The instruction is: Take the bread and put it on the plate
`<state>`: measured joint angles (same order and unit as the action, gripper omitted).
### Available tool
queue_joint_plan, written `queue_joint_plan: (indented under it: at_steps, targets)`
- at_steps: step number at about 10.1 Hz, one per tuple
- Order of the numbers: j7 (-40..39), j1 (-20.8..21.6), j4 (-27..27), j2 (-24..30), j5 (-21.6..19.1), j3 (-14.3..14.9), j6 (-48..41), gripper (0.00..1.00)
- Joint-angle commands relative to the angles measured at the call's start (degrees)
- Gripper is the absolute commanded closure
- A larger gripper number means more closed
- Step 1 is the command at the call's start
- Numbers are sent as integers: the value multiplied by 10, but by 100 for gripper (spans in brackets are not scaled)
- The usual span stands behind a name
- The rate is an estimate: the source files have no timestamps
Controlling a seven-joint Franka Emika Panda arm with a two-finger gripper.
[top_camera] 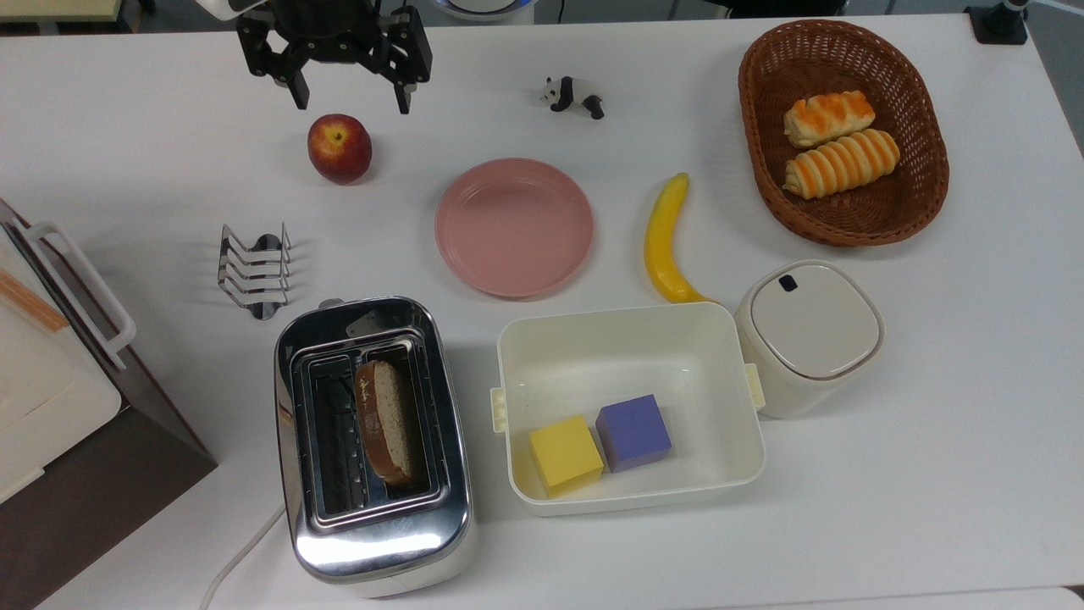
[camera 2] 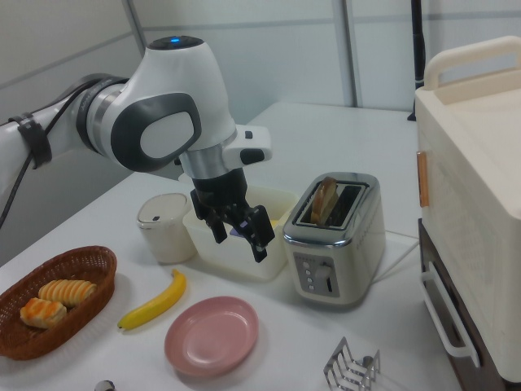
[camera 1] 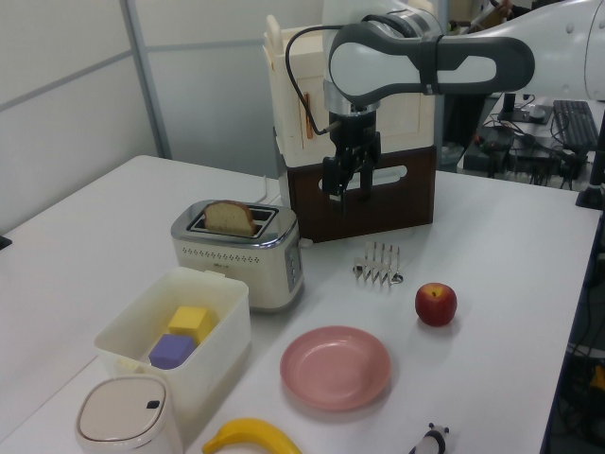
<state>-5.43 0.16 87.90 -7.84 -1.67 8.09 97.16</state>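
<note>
No brand, label or writing is readable on any item.

One slice of bread (top_camera: 385, 421) is standing upright in the right-hand slot of the one chrome toaster (top_camera: 373, 508), as the top view shows it. One pink plate (top_camera: 513, 227) is sitting bare on the white table (top_camera: 931, 424), apart from the toaster, between one red apple (top_camera: 339, 148) and one yellow banana (top_camera: 665, 241) in the top view.

One wicker basket (top_camera: 762, 178) is holding two striped rolls (top_camera: 838, 161). One white tub (top_camera: 627, 339) is holding two blocks: one yellow block (top_camera: 565, 453) and one purple block (top_camera: 633, 432). One lidded canister (top_camera: 809, 335), one wire toast rack (top_camera: 252, 269) and one panda figure (top_camera: 573, 93) are also standing on the table.

The gripper (top_camera: 347, 100) is hanging above the table just beyond the apple, pointing downward. Its jaws are standing spread apart, gripping nothing.
</note>
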Motion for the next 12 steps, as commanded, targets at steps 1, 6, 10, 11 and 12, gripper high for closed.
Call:
queue_joint_plan:
  at_steps: [1, 6, 10, 11, 12]
  targets:
    - [-16, 5, -1, -7, -2, 3, 39, 0]
    - [-8, 29, -28, -80, -37, 8, 258, 4]
    - [55, 40, -74, -156, -37, 2, 370, 8]
    - [68, 41, -100, -181, -37, 3, 374, 8]
    - [74, 41, -112, -199, -36, 3, 387, 8]
